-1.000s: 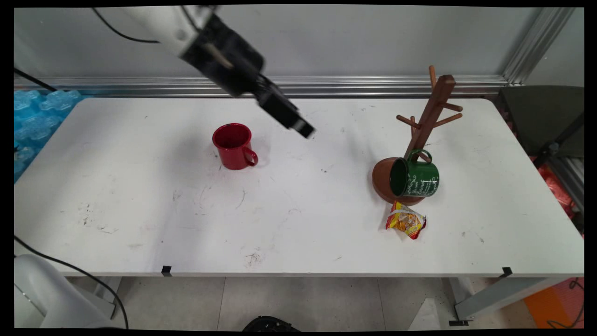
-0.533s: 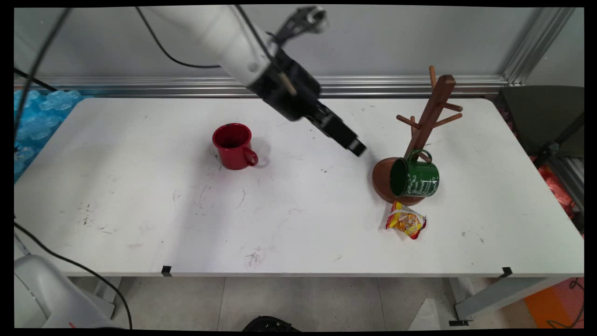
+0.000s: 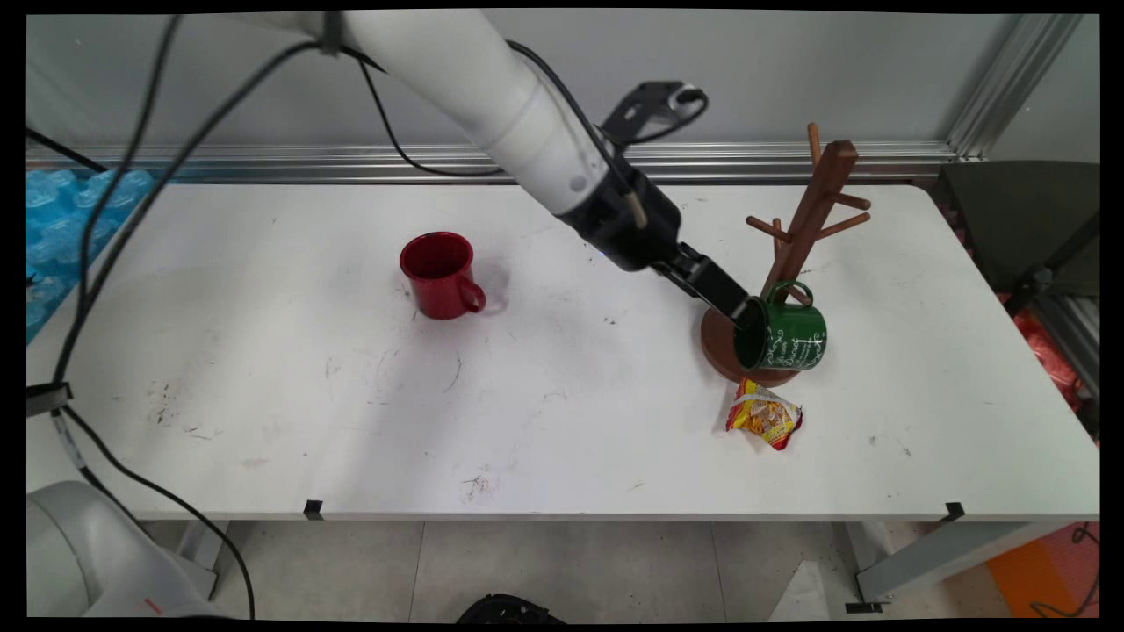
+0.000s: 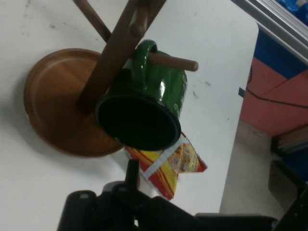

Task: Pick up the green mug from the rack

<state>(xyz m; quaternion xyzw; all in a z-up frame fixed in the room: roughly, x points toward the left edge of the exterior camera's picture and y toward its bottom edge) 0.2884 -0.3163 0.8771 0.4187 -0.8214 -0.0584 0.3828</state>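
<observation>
A green mug point(image 3: 788, 338) hangs by its handle on a low peg of the wooden mug tree point(image 3: 814, 206), its mouth turned toward the arm. My gripper point(image 3: 745, 313) is open, holds nothing, and has its tip right at the mug's rim, over the tree's round base point(image 3: 713, 341). In the hand view the green mug point(image 4: 161, 94) and its dark mouth fill the middle just beyond my gripper point(image 4: 132, 167). The tree's post point(image 4: 115, 55) and base point(image 4: 50, 113) lie to the left. A yellow and red snack packet point(image 4: 175, 161) lies right under the mug.
The snack packet point(image 3: 763, 415) lies on the table in front of the tree's base. A red mug point(image 3: 437, 274) stands upright left of centre. Blue bubble wrap point(image 3: 61, 219) lies off the left edge, and a dark chair point(image 3: 1019, 219) stands off the right edge.
The arm has swung right and down across the table, from near the red mug to the green mug's rim. Nothing on the table has moved.
</observation>
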